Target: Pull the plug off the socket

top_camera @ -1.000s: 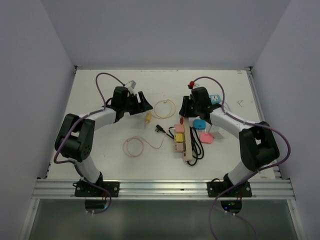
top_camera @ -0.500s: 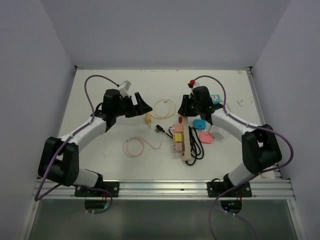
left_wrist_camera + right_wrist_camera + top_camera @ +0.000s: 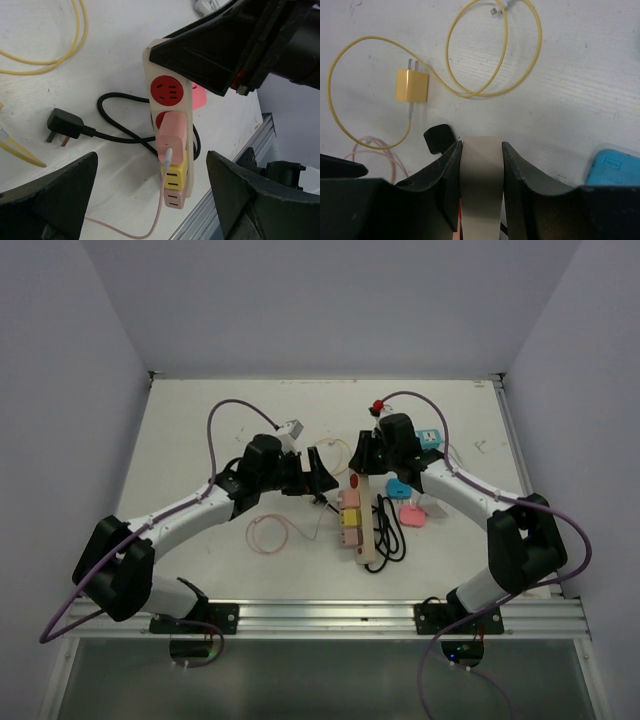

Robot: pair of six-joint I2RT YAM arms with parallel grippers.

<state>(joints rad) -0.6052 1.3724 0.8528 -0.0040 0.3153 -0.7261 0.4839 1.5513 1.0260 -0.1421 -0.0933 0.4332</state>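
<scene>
Clamping power strip (image 3: 169,92) in right gripper (image 3: 480,147), hovering left gripper (image 3: 151,170) spread over pink plug (image 3: 173,132), risking snagging adjoining yellow plug (image 3: 176,175).

Worked at white wood-grain table (image 3: 200,430); pale lilac-grey walls (image 3: 330,300) closed me in behind and on both sides; aluminium rail (image 3: 320,616) along near edge; light soft, even

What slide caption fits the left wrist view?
Open left hand faces pink plug on power strip clamped by right hand.
</scene>
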